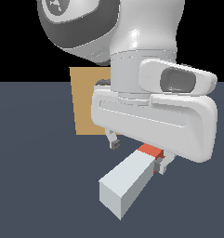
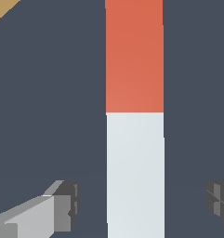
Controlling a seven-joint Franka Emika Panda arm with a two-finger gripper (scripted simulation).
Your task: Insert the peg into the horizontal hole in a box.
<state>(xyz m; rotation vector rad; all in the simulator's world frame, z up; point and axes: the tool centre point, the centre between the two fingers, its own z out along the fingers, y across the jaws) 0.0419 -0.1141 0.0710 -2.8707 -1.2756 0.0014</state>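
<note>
The peg point(image 1: 127, 179) lies flat on the dark floor, with its pale grey-white end toward the camera and its red-orange end point(image 1: 149, 150) under the hand. My gripper point(image 1: 137, 155) is open and straddles the peg close to where red meets white. In the wrist view one finger point(image 2: 62, 204) stands on each side of the peg point(image 2: 135, 167), with a clear gap on both sides and no contact. The tan box point(image 1: 85, 102) stands behind the arm at the exterior view's left. My arm covers most of its face, so the hole is hidden. A corner of the box point(image 2: 2, 8) shows in the wrist view.
The dark blue-grey floor point(image 1: 34, 186) runs all around the peg and the box. The large white hand and wrist point(image 1: 155, 116) fill the middle of the exterior view and block what is behind them.
</note>
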